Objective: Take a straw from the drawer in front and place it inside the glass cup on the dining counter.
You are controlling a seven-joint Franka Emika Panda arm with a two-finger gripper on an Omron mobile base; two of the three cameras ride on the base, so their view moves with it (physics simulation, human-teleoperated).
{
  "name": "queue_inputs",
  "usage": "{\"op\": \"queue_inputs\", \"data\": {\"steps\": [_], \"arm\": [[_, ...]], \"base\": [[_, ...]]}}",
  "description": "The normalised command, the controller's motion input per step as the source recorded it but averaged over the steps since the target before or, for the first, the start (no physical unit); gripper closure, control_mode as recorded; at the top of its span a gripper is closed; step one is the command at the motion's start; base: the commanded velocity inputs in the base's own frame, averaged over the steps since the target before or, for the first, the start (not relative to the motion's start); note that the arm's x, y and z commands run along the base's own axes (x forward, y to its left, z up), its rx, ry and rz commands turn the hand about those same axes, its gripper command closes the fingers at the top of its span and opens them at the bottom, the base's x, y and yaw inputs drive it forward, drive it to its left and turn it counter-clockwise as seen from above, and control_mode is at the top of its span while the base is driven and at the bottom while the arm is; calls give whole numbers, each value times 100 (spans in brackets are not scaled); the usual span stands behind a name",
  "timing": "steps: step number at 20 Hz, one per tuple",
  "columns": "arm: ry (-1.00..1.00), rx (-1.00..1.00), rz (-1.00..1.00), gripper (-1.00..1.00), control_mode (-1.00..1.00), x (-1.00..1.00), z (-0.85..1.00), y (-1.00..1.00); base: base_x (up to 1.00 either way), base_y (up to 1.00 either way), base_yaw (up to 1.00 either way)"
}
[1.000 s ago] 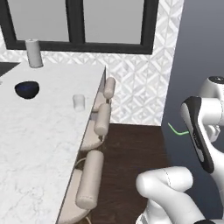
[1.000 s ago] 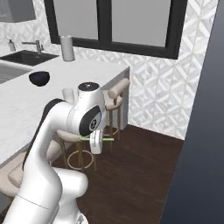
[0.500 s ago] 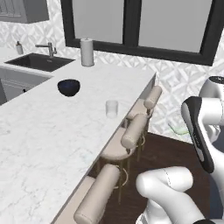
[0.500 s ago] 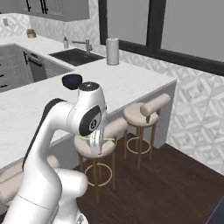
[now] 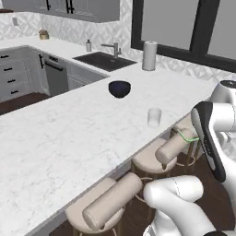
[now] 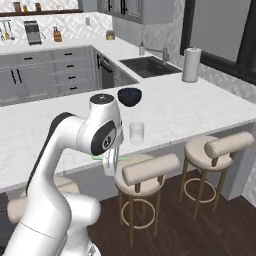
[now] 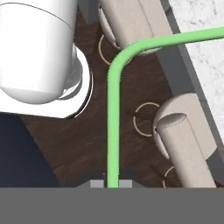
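base swung round since a second ago, whole view shifted; more cabinets came into sight. jaws stayed pinched on the straw (image 7: 114,113). glass cup (image 5: 154,117) sat on the table (image 5: 69,138) near dark bowl (image 5: 119,89).

Dining counter (image 5: 69,138) carries glass cup (image 5: 154,117), dark bowl (image 5: 119,88), paper-towel roll (image 5: 149,56).

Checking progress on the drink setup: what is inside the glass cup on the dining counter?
Nothing shows inside the glass cup; it looks empty through its clear sides. The straw is in the gripper, over the floor by the stools.
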Motion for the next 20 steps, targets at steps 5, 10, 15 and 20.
{"op": "queue_inputs", "data": {"steps": [5,10,15,20], "arm": [[0,0,0,100,100,0,0,0],[0,0,0,100,100,0,0,0],[0,0,0,100,100,0,0,0],[0,0,0,100,100,0,0,0]], "base": [[11,-42,54],[8,-80,42],[3,-80,41],[17,-62,43]]}}
